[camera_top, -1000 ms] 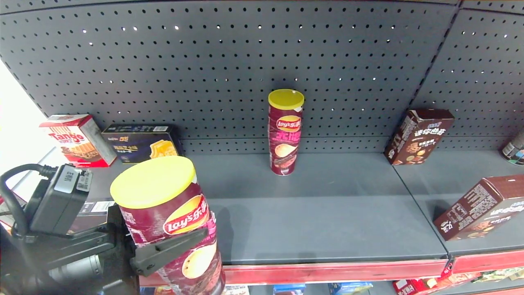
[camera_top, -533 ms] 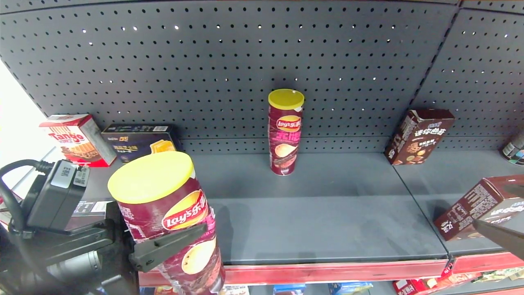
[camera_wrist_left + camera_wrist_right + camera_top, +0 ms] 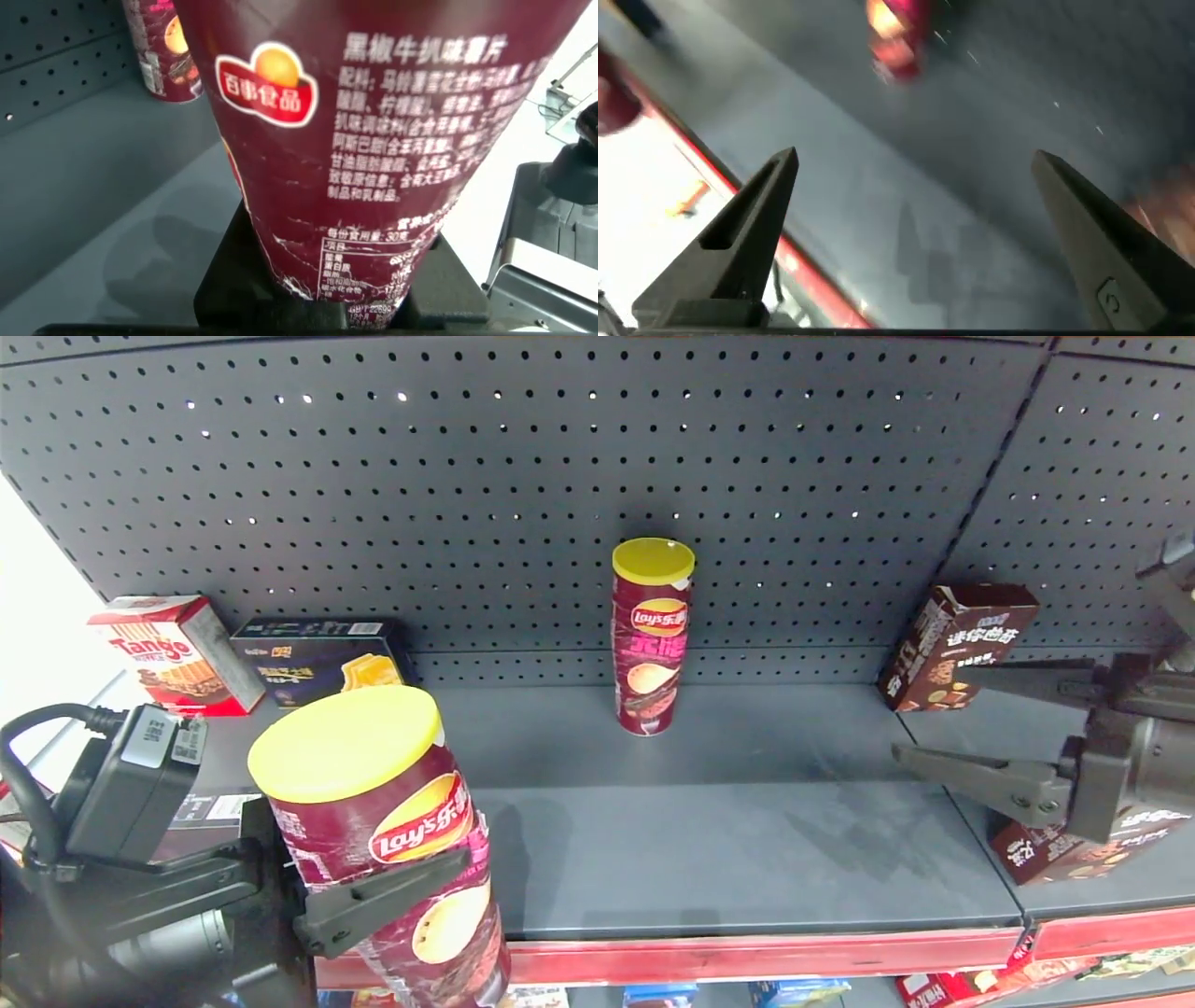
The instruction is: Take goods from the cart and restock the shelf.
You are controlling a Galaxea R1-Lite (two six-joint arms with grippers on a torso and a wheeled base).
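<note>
Here, the left gripper [image 3: 401, 873] clamps a tall chips can [image 3: 401, 821] around its lower body. The can's long axis is upright with a slight lean, and it is held at the front edge of the shelf [image 3: 728, 840]. Bare shelf lies ahead of that gripper and toward the other arm. A matching can [image 3: 652, 639] stands farther in, against the back panel. The left arm looks the nearer for placing. The right gripper [image 3: 930, 714] hangs near a brown box [image 3: 957, 644], jaws spread wide, holding nothing.
</note>
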